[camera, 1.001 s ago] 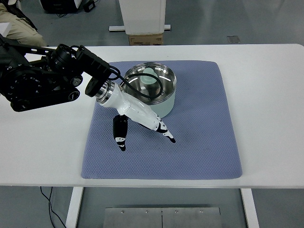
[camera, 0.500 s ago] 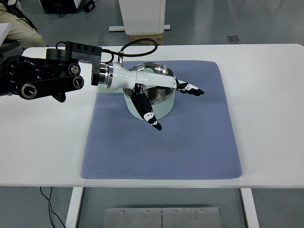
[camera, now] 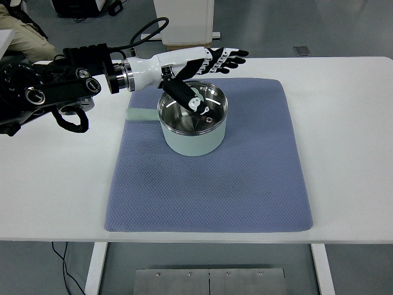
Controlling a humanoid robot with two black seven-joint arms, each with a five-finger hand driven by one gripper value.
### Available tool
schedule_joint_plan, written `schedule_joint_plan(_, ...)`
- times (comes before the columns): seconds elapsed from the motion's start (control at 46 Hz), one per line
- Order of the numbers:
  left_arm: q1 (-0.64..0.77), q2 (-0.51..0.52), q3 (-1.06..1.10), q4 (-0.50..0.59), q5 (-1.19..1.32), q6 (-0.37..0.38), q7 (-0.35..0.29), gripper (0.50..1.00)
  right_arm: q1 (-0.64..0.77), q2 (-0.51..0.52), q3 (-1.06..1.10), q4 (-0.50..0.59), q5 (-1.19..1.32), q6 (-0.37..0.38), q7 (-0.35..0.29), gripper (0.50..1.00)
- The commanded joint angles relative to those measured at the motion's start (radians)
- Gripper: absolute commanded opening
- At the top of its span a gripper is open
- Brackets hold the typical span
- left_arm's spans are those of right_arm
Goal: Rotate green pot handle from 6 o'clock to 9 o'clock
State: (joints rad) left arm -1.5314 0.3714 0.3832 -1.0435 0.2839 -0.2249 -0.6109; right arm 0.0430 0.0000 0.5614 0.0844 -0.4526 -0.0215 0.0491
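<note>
A pale green pot (camera: 194,129) with a shiny steel inside stands on the blue mat (camera: 245,178). Its green handle (camera: 140,114) sticks out to the left, toward 9 o'clock. My left hand (camera: 212,70) hovers above the pot's far rim, fingers spread and holding nothing. The thumb reaches down over the pot's opening. The black left arm (camera: 55,92) comes in from the left edge.
The white table (camera: 350,141) carries the mat. A cardboard box (camera: 187,50) and a white stand base sit on the floor behind the table. A person's leg (camera: 24,34) shows at the top left corner.
My left hand has swung up and back, from the mat in front of the pot, across it, to above its far rim. The handle now shows at the left.
</note>
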Motion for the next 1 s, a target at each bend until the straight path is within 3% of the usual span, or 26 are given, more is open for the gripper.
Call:
schedule_joint_plan(0.0, 0.023, 0.000, 0.000, 0.019, -0.064, 0.001, 0.000, 1.000, 0.000, 0.000, 0.000, 0.000, 0.000, 0.000, 0.000, 1.000)
schedule_joint_plan(0.392, 0.125, -0.003, -0.026, 0.129, -0.362, -0.002, 0.000, 1.000, 0.000, 0.000, 0.000, 0.000, 0.000, 0.000, 0.000, 1.000)
schedule_joint_plan(0.979, 0.263, 0.000, -0.109, 0.212, -0.649, 0.012, 0.000, 1.000, 0.000, 0.000, 0.000, 0.000, 0.000, 0.000, 0.000, 1.000)
